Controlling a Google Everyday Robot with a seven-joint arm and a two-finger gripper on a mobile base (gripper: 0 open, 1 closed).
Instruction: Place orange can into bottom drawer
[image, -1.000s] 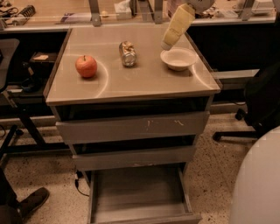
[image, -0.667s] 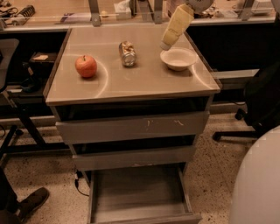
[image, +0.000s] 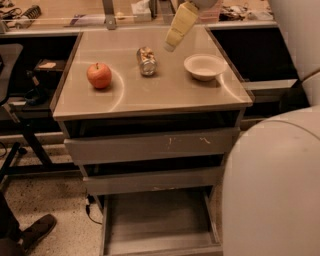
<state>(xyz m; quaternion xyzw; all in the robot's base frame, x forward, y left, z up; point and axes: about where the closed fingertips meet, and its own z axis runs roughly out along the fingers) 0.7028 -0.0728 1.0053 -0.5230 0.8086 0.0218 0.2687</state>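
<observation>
The orange can (image: 147, 61) lies on its side on the grey cabinet top (image: 160, 92), near the back middle. My gripper (image: 170, 45) hangs above the top, just right of the can and slightly behind it, tilted down and left, not touching it. It holds nothing that I can see. The bottom drawer (image: 157, 220) is pulled out and open at the cabinet's foot, its tray bare. The two upper drawers (image: 150, 145) are pushed in.
A red apple (image: 99, 75) sits left of the can. A white bowl (image: 205, 66) sits to its right. My white body (image: 272, 190) fills the lower right. A shoe (image: 35, 230) and chair legs are on the floor at left.
My gripper has moved left, from above the bowl's back edge to beside the can. The can, apple, bowl and drawers have not moved.
</observation>
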